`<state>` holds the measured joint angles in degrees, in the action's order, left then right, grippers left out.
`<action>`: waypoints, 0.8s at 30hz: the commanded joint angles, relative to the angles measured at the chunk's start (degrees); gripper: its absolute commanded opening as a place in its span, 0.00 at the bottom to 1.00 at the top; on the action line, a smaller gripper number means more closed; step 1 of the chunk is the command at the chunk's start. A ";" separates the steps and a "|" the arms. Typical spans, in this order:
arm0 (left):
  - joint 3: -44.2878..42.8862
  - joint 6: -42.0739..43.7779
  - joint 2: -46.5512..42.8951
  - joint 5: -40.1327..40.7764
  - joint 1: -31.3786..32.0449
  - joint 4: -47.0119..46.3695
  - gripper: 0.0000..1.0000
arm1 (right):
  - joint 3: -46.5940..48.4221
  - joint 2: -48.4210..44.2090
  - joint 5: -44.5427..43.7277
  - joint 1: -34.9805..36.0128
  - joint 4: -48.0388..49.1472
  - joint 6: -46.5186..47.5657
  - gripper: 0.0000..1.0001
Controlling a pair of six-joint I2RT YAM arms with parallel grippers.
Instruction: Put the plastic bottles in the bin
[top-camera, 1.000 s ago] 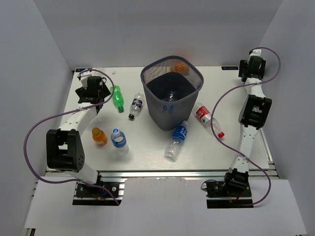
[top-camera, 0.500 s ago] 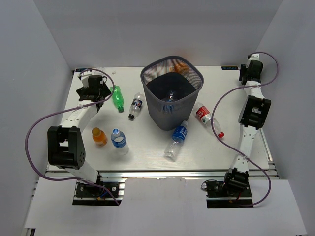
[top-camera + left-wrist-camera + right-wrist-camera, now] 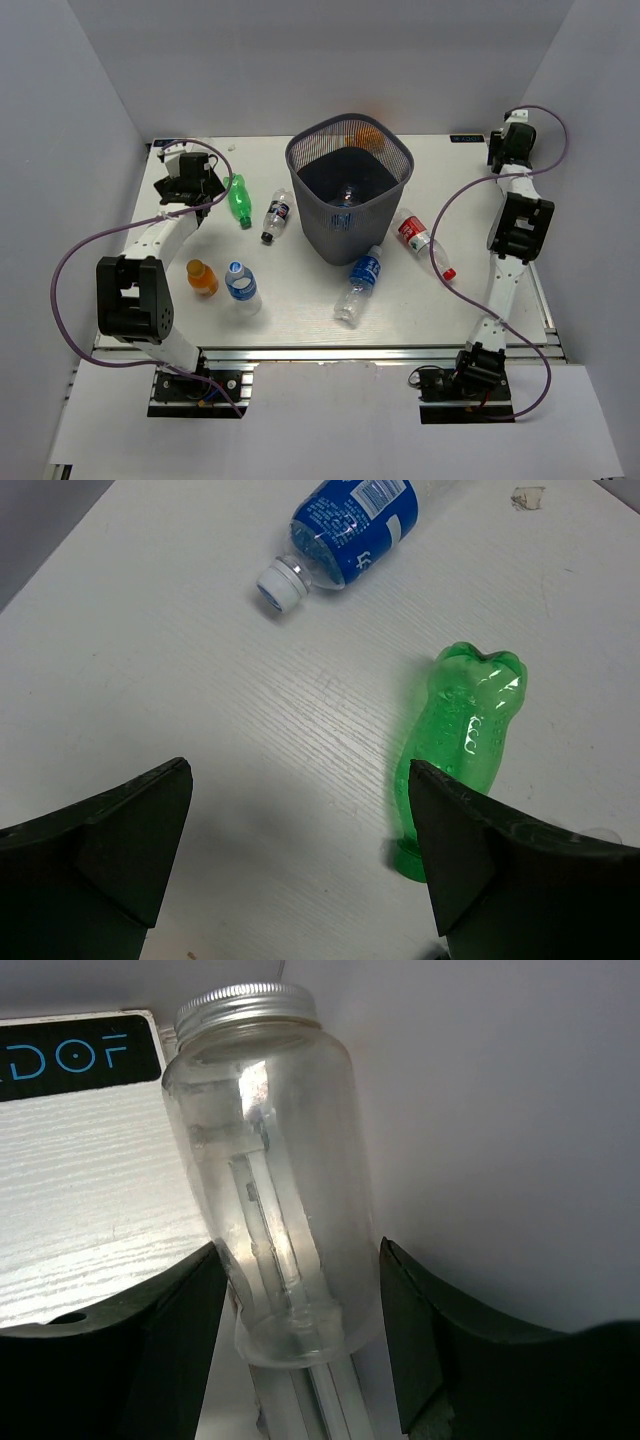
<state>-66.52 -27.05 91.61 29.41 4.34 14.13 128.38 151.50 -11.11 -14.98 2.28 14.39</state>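
Note:
My right gripper (image 3: 300, 1250) is shut on a clear bottle (image 3: 275, 1150) with a silver screw cap, at the table's far right corner against the wall; from above the gripper (image 3: 512, 138) hides it. The left gripper (image 3: 298, 770) hangs open over bare table, and a green bottle (image 3: 465, 745) lies just beside its right finger (image 3: 470, 850). Beyond it lies a blue-labelled bottle (image 3: 350, 520). The dark mesh bin (image 3: 349, 185) stands at the middle back with a clear bottle (image 3: 347, 195) inside. Also seen from above: the green bottle (image 3: 238, 200), the left gripper (image 3: 185, 178).
More bottles lie on the table: a dark-labelled one (image 3: 276, 215), a squat orange one (image 3: 201, 277), a clear one with a blue cap (image 3: 241, 287), a blue-labelled one (image 3: 360, 283) before the bin, and a red-labelled one (image 3: 420, 238) to its right. Grey walls enclose the table.
The right gripper has dropped slightly in the back right corner and closed on the clear bottle. The left gripper has stayed in place, still open.

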 commanded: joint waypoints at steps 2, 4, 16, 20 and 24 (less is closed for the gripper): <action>-2.74 -0.29 -0.47 0.30 -0.12 -0.07 0.98 | -2.16 -7.44 -0.58 0.92 2.64 -3.05 0.05; -2.74 -0.29 -0.65 -0.05 -0.12 -0.24 0.98 | -1.73 -9.64 -0.75 1.45 3.07 -2.88 0.00; -1.25 -0.20 -6.09 0.12 -0.21 -0.33 0.98 | -5.77 -27.46 9.32 5.92 -0.24 -5.51 0.00; 0.08 -0.11 -8.03 -0.66 -0.21 -0.60 0.98 | -6.82 -35.89 20.23 8.56 -5.44 -7.36 0.00; -0.54 -0.81 -8.73 -0.58 -0.12 1.68 0.98 | -11.99 -45.66 29.12 13.74 -8.26 -5.52 0.00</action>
<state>-66.87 -27.18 85.43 29.15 4.34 14.63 118.58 112.97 7.51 -4.93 -4.19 8.80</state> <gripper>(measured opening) 0.979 0.602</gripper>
